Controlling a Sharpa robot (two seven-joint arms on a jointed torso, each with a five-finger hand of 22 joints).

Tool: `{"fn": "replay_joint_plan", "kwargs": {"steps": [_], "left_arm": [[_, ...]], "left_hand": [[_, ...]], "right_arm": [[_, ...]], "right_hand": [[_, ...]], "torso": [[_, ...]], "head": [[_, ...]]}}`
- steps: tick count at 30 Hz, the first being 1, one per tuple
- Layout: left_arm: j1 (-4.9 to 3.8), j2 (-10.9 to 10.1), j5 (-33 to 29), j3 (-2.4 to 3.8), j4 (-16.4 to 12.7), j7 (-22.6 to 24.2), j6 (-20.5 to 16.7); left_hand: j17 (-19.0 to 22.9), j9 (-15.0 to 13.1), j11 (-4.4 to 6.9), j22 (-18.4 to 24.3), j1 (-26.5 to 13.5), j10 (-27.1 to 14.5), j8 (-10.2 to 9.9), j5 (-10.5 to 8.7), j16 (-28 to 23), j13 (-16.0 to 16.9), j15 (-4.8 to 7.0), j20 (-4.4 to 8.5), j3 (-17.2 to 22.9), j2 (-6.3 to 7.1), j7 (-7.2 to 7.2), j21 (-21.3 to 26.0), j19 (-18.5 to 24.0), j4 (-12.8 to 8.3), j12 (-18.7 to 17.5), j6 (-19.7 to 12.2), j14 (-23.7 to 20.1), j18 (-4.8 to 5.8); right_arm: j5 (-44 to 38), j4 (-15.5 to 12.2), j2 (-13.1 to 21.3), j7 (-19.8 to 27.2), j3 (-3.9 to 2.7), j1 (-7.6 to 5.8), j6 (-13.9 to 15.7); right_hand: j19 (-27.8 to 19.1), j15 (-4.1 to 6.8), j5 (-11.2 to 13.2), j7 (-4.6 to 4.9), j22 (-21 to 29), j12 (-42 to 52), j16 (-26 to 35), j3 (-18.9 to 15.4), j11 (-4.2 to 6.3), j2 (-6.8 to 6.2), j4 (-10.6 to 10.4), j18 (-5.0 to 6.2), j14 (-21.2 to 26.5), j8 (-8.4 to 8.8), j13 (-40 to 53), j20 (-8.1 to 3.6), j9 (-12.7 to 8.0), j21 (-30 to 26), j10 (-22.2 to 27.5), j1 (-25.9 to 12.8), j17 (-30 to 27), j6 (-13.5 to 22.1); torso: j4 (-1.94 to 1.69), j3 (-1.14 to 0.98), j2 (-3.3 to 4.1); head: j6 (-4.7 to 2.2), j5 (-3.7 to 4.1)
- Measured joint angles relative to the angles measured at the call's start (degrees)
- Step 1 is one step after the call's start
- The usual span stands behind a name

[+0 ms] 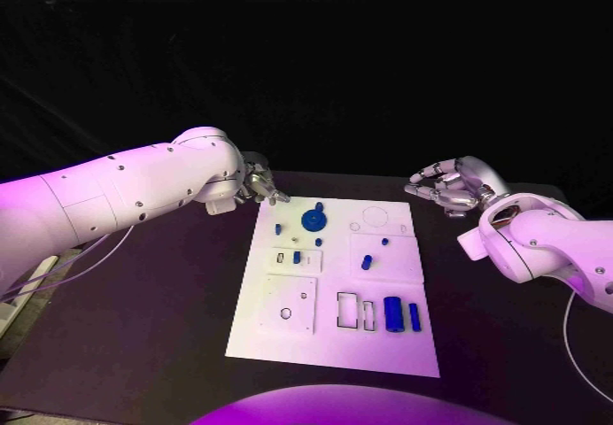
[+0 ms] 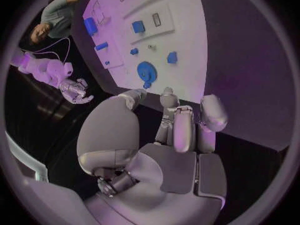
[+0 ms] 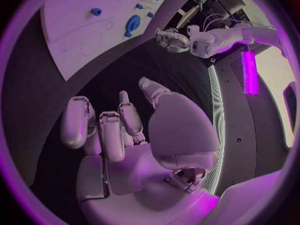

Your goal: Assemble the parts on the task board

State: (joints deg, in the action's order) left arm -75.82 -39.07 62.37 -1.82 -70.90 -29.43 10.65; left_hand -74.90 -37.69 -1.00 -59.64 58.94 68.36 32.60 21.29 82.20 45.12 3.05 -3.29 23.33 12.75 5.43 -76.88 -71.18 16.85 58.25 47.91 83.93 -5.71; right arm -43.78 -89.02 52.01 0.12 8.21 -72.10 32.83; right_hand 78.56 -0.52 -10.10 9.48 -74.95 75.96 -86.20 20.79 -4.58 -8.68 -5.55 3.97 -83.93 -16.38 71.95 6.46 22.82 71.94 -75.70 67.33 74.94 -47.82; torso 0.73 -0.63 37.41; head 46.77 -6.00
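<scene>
The board lies flat in the middle of the black table, its long side running away from the robot. Blue parts sit on it: a round disc near the far edge, small pegs beside and below the disc, a short piece in the right-hand panel, and two upright blocks side by side near the close right corner. Next to the blocks are empty rectangular outlines; a square panel with a small hole sits to their left.

The left hand hovers at the far left corner of the board, fingertips pointing down toward the edge but holding nothing. In the left wrist view its fingers are loosely curled and slightly apart, with nothing between them and the thumb; the disc lies just beyond the fingertips.

The right hand is raised off the table, close by the board's far right corner. Its fingers are curled inward toward the palm, empty; no part is pinched.
</scene>
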Motion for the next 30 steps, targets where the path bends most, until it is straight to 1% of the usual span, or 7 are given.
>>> {"fn": "replay_joint_plan", "kwargs": {"steps": [1,3,6,14,21,29,30], "left_arm": [[0.04,0.2,0.1,-0.09,0.4,0.0,0.3],[0.19,0.8,0.5,-0.39,1.5,0.0,0.9],[0.53,1.5,0.8,-0.75,2.6,0.0,1.7],[1.26,2.9,1.0,-1.59,4.4,0.0,3.3],[2.06,3.5,0.9,-1.89,5.0,0.0,4.3],[2.30,3.6,0.5,-1.96,5.0,0.0,5.1],[2.30,3.6,0.5,-1.97,5.0,0.0,5.2]], "left_hand": [[0.0,0.1,-0.08,0.4,0.0,-0.7,-0.2,0.00,0.0,-1.2,-0.05,-0.08,-0.3,0.00,0.12,0.2,0.3,0.0,-1.0,-0.1,0.1,0.00],[0.0,0.2,-0.32,0.7,0.0,-1.1,-0.2,0.00,0.0,-2.1,-0.21,-0.08,-0.3,-0.03,0.19,0.3,0.3,0.0,-1.7,-0.2,0.2,0.00],[0.0,0.4,-0.13,0.9,0.0,-1.7,-0.5,0.00,0.0,-3.3,-0.21,-0.08,-0.6,-0.03,0.19,0.3,0.3,0.0,-2.6,-0.2,0.2,0.00],[0.0,0.4,-0.32,0.8,0.0,-1.9,-0.5,0.00,0.0,-3.6,-0.40,-0.08,-0.6,-0.03,0.19,0.3,0.3,0.0,-2.6,-0.2,0.0,0.00],[0.0,0.5,-0.33,0.3,0.2,-1.9,-0.5,0.00,0.0,-3.4,-0.40,-0.08,-0.6,-0.28,0.19,0.3,0.2,0.0,-2.6,-0.2,0.0,0.00],[0.0,0.6,-0.23,-0.2,0.7,-1.4,-0.5,0.00,0.0,-2.6,-0.40,-0.08,-0.7,-0.72,-0.03,0.3,0.2,-0.2,-2.2,0.0,0.0,0.00],[0.0,0.6,-0.04,-0.2,0.8,-1.2,-0.5,0.00,0.0,-2.4,-0.40,-0.11,-0.7,-0.86,0.00,0.3,0.2,-0.2,-2.0,0.0,0.0,-0.01]], "right_arm": [[0.0,0.0,0.0,0.0,0.00,0.00,0.0],[0.0,-0.1,0.0,0.0,0.00,0.00,0.0],[0.0,-0.2,0.0,0.0,0.00,0.01,0.0],[0.0,-0.2,-0.1,0.2,0.00,0.01,0.0],[0.0,-0.2,-0.1,0.3,0.00,0.01,0.0],[0.0,-0.2,-0.2,0.4,0.00,0.01,0.1],[0.0,-0.2,-0.2,0.4,0.00,0.01,0.1]], "right_hand": [[0.0,0.00,0.0,0.00,0.0,0.0,0.0,0.0,0.00,0.00,0.0,0.00,0.0,0.00,0.0,0.00,0.0,0.0,0.0,0.0,0.0,0.0],[0.0,0.00,0.0,0.00,0.0,0.0,0.0,0.0,0.00,0.00,0.0,0.00,0.0,0.00,0.0,0.00,0.0,0.0,0.0,0.0,0.0,0.0],[0.0,0.00,0.0,0.00,0.0,0.0,0.0,0.0,0.00,0.00,0.0,-0.01,0.0,0.00,-0.1,0.00,0.0,0.0,0.0,0.0,0.0,0.0],[0.0,0.00,0.0,0.00,0.0,0.0,0.0,0.0,0.00,0.00,0.0,0.00,0.0,0.00,-0.1,0.00,0.0,0.0,0.0,0.0,0.0,0.0],[-0.2,0.00,0.0,0.00,0.0,0.0,0.2,0.0,0.00,0.00,0.0,-0.01,0.0,0.00,-0.1,-0.21,0.0,0.0,0.0,0.0,0.0,0.0],[-0.2,0.00,0.0,0.00,0.0,0.0,0.2,0.0,0.00,0.00,0.0,0.00,0.0,0.00,-0.2,-0.21,0.0,0.0,0.0,0.0,0.0,0.0],[-0.2,0.00,0.0,0.00,0.0,0.0,0.2,0.0,0.00,0.00,0.0,0.00,0.0,0.00,-0.2,-0.21,0.0,0.0,0.0,0.0,0.0,0.0]], "torso": [[0.02,0.03,0.04],[0.02,0.03,0.08],[0.02,0.07,0.10],[0.02,0.05,0.08],[0.03,0.03,0.07],[0.02,0.00,0.02],[0.01,0.00,0.01]], "head": [[-0.04,-0.03],[-0.09,-0.04],[-0.09,-0.05],[0.22,-0.08],[0.34,-0.02],[0.52,0.13],[0.53,0.13]]}}
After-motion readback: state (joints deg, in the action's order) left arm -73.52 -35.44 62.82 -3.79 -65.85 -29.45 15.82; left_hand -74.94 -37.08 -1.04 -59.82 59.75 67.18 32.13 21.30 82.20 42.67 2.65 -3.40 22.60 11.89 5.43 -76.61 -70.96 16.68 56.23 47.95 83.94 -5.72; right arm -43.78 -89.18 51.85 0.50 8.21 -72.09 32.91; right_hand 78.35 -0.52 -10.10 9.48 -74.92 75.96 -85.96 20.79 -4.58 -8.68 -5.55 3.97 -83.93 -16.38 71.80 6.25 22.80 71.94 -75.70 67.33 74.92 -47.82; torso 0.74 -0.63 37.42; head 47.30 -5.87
